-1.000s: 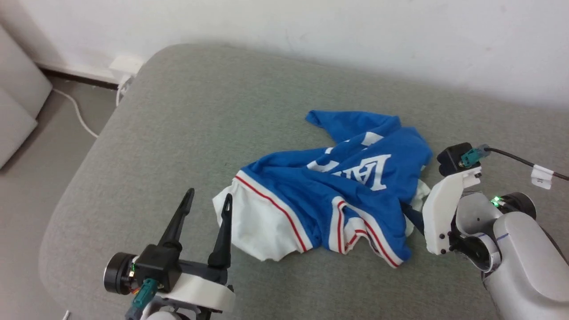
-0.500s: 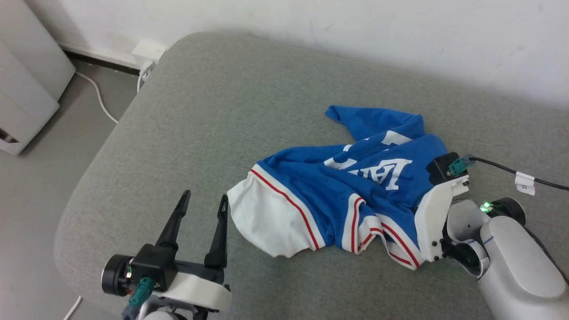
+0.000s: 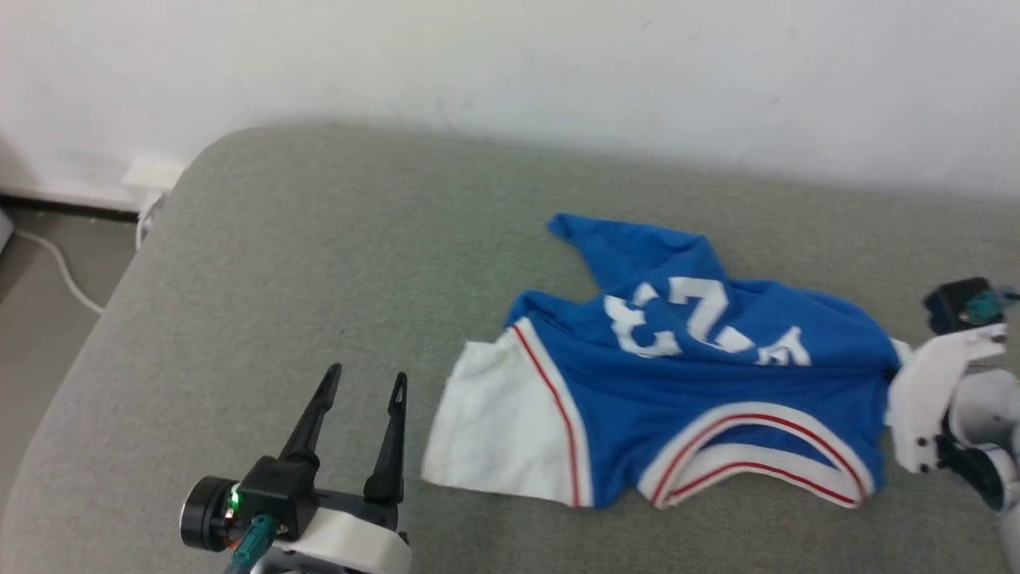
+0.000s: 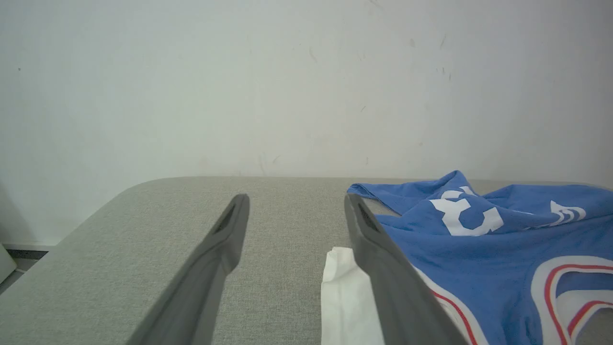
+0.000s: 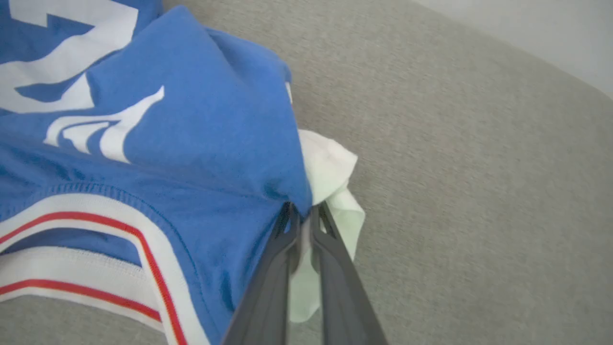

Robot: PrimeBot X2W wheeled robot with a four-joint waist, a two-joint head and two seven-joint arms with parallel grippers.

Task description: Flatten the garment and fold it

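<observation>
The garment (image 3: 677, 399), a royal-blue shirt with white sleeves, red-and-white trim and a white 23, lies partly spread on the grey cushion (image 3: 319, 255). Its white sleeve (image 3: 498, 430) points toward my left gripper (image 3: 362, 381), which hovers open just left of it with nothing between its fingers. In the left wrist view the garment (image 4: 479, 244) sits right of the open left gripper (image 4: 294, 203). My right gripper (image 5: 301, 211) is shut on the garment (image 5: 182, 143) where the blue cloth meets the other white sleeve (image 5: 330, 167). In the head view my right wrist (image 3: 932, 399) stands at the garment's right end.
A white wall (image 3: 510, 64) runs behind the cushion. At the far left the cushion's rounded edge drops to the floor, where a white cable (image 3: 56, 267) and a wall socket (image 3: 151, 175) sit. Bare cushion lies left of and behind the garment.
My right gripper has shut on the garment's right end and pulled it rightward, stretching the crumpled shirt wider so the 23 shows. The head camera has also shifted. The left gripper stays open.
</observation>
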